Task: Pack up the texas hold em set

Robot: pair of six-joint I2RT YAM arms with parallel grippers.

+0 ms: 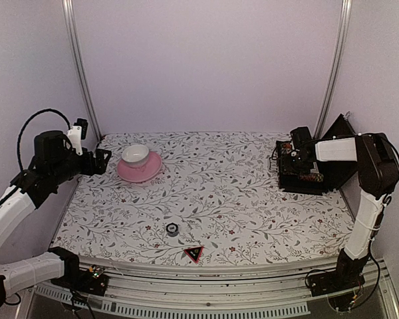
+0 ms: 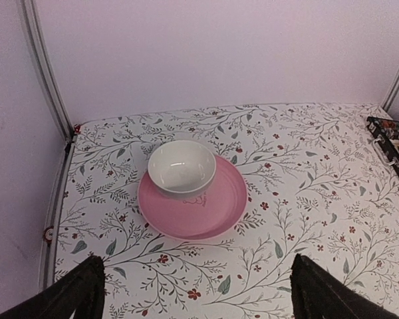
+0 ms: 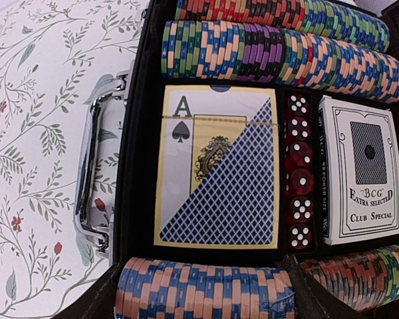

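The black case (image 1: 317,183) lies open at the back right, its lid (image 1: 340,136) raised; its edge also shows in the left wrist view (image 2: 390,138). In the right wrist view the case (image 3: 136,166) holds striped chip rolls (image 3: 272,60), two card decks (image 3: 216,166) (image 3: 362,176) and red dice (image 3: 299,173). My right gripper (image 1: 287,159) (image 3: 203,279) is over the case, with its fingers against both ends of a blue-and-peach chip roll (image 3: 203,296) in the near row. The red-black triangle marker (image 1: 193,253) lies at the table's front edge. My left gripper (image 1: 105,161) (image 2: 198,262) is open and empty.
A pink saucer (image 1: 149,171) (image 2: 219,206) with a white cup (image 1: 135,154) (image 2: 181,166) stands at the back left, just in front of my left gripper. A small dark round piece (image 1: 172,230) lies near the front middle. The case's metal handle (image 3: 93,179) faces the table's middle.
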